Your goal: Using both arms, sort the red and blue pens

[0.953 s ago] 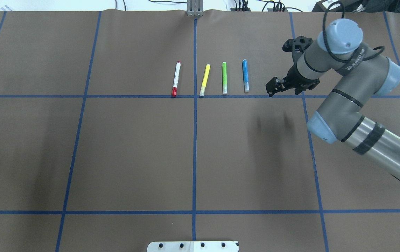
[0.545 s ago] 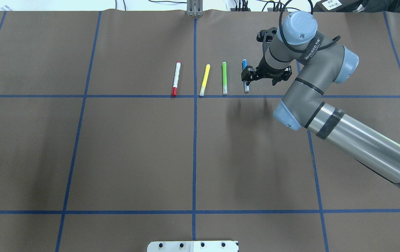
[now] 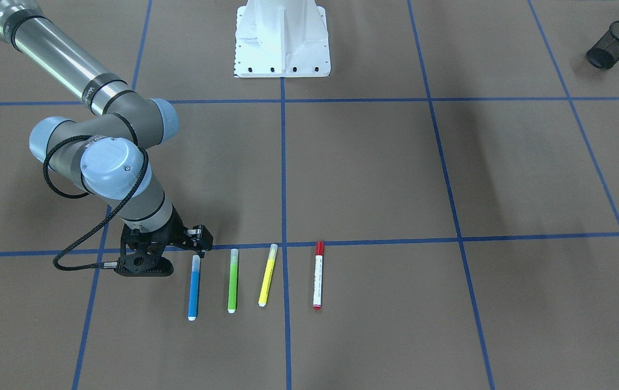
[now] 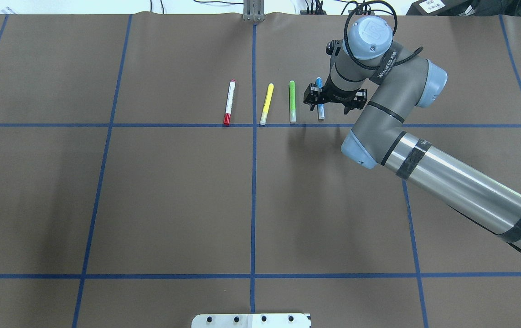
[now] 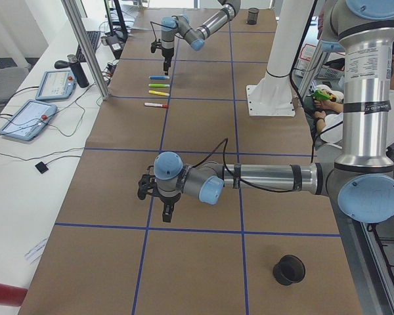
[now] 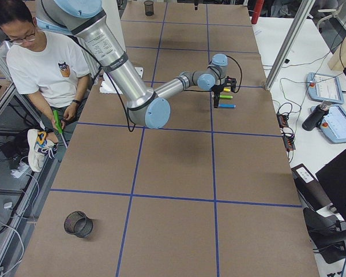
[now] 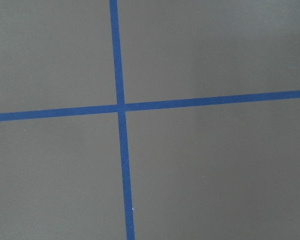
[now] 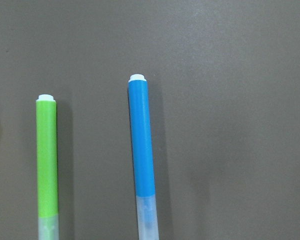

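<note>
- The right gripper (image 4: 327,105) hangs over the blue pen (image 4: 319,83), its fingers spread wide, one on each side of the barrel.
- We see the blue pen lying flat on the brown mat (image 4: 173,191) at the robot's right end of a row of four. Its translucent cap points toward the robot.
- In the right wrist view, the blue pen (image 8: 141,150) lies parallel to the green marker (image 8: 47,160), the two near each other but apart.
- From the front-facing camera, we count the blue pen (image 3: 194,287), the green marker (image 3: 232,280), a yellow marker (image 3: 267,275) and the red pen (image 3: 318,276) side by side, none touching.
- The red pen (image 4: 229,102) lies at the other end of the row, just on the robot's left of the centre blue tape line (image 4: 253,182). Its red cap touches the cross line of tape.
- The left gripper (image 5: 167,210) hangs above the mat well away from the pens. Its fingers stand wide open.
- The left wrist camera shows only a crossing of two tape lines (image 7: 121,106) on the mat.
- A black mesh cup (image 5: 289,269) stands near the table's end on the robot's left, and a second mesh cup (image 6: 78,224) stands at the opposite end.
- A seated person (image 6: 43,63) in a white shirt is beside the table in the right-side view.
</note>
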